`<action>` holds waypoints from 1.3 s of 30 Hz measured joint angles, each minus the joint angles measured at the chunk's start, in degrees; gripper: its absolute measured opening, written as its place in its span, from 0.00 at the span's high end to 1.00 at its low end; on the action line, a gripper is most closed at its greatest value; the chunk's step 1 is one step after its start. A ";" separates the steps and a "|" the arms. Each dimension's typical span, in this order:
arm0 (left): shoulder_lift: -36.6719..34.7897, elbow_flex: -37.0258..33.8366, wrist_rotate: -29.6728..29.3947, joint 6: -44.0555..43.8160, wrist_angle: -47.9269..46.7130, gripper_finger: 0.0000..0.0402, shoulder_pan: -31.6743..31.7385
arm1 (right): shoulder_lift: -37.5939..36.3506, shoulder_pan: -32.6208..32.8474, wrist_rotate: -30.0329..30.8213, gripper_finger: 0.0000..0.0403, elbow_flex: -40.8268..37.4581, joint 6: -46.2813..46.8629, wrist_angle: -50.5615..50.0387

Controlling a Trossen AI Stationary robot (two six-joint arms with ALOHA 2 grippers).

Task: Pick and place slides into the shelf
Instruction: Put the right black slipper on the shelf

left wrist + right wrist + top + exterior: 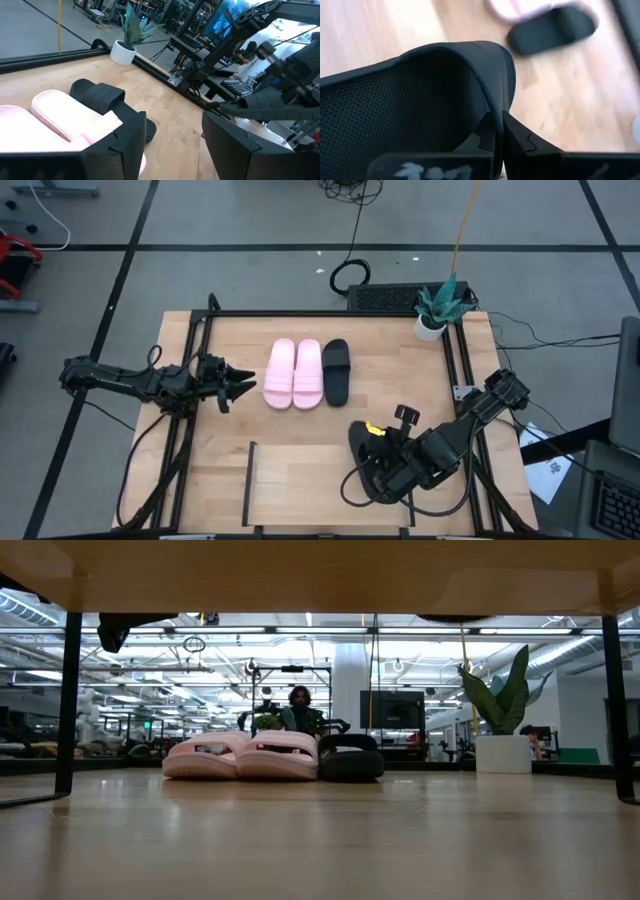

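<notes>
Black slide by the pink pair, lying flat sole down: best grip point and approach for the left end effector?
Grip the black slide by its broad strap. The strap arches clear of the footbed, so one finger can slip under it and one press on top. Likely come from above at an open end of the slide: the pink pair blocks the side facing the open left end effector. The right end effector is shut on the other black slide's strap.

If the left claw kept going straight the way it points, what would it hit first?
Most likely none of the slides: the left claw, open, points almost level and would pass over them.

Left hand (pixel 243 386) gapes mid-table; right hand (pixel 372 448) is clamped tight, wrist bent.
</notes>
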 joint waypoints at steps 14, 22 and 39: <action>0.00 0.00 -1.48 -0.55 3.13 0.51 0.01 | 0.44 -7.00 9.64 1.00 6.59 -38.42 16.25; -0.02 0.00 4.31 0.28 20.65 0.51 -0.03 | 0.62 -14.02 11.36 1.00 6.59 -50.54 26.40; 9.89 22.84 11.16 6.97 -0.61 0.51 -1.24 | 0.61 -17.67 14.69 1.00 0.08 -71.48 54.80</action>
